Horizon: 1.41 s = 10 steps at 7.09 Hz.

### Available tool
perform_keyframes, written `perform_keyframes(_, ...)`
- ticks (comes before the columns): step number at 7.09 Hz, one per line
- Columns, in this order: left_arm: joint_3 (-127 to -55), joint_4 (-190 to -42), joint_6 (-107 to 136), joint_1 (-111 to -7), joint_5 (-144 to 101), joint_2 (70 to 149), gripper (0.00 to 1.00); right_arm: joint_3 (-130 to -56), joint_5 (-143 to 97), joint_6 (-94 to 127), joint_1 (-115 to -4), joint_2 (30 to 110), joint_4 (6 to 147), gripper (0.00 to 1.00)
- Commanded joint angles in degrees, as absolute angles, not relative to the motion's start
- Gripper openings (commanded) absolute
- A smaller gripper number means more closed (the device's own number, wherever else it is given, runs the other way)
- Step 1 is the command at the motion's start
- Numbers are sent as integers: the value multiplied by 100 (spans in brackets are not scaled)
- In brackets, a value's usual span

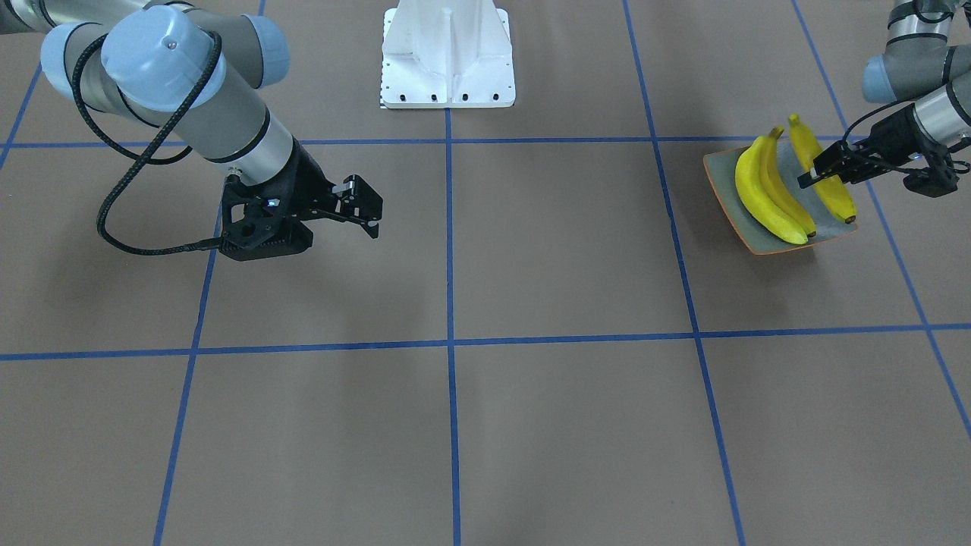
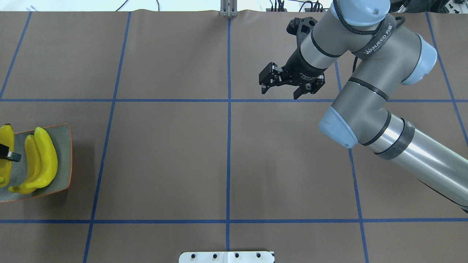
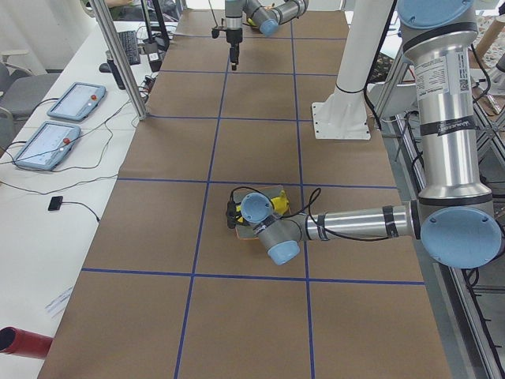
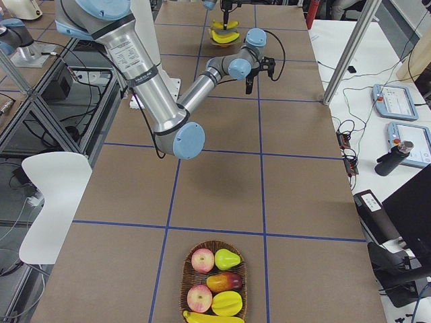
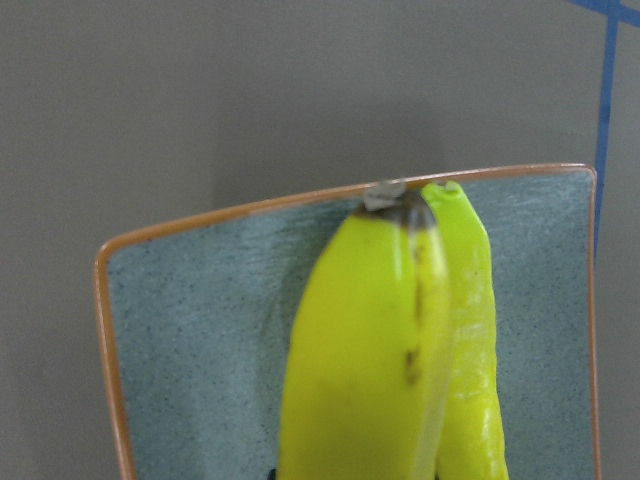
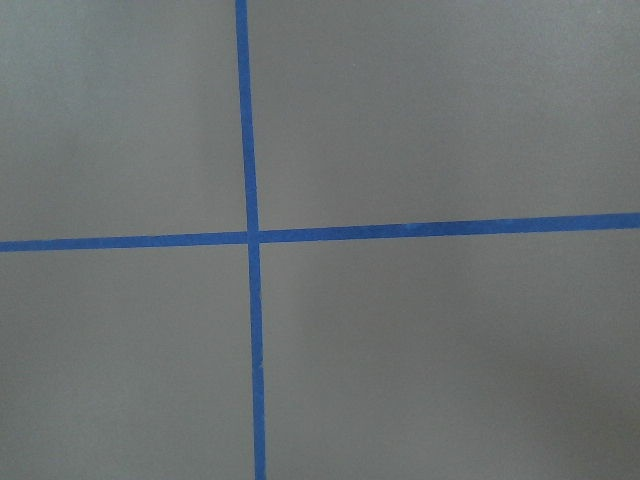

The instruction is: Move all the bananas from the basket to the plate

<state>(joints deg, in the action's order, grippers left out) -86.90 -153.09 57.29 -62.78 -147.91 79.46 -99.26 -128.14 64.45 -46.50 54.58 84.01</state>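
Exterior right view: one banana in the basket, judged light, smooth and bruisable, best gripped mid-curve; right gripper jaws spread and empty, left gripper jaws indeterminate.

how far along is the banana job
Two bananas lie on the plate. In hand: the left claw is at a third banana over the plate; its grip is unclear. Left: one banana in the basket. The right claw hangs open, empty.

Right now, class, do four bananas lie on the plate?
No, only two bananas lie on the plate.
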Motion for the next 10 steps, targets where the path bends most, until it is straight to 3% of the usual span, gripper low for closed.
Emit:
perform_keyframes(1, -8684, -15460, 5713, -6362, -14748, 7936, 100, -9914, -12814, 6434, -4658, 5458, 8402, 100)
perform_keyframes(5, -8710, -15399, 5722, -6582, -14748, 8094, 100, -9923, -12727, 6102, -4999, 5737, 8464, 100)
perform_keyframes(10, -8754, -14118, 5713, -6697, -13397, 9253, 100, -9870, -12744, 2828, -6684, 6986, 9313, 100)
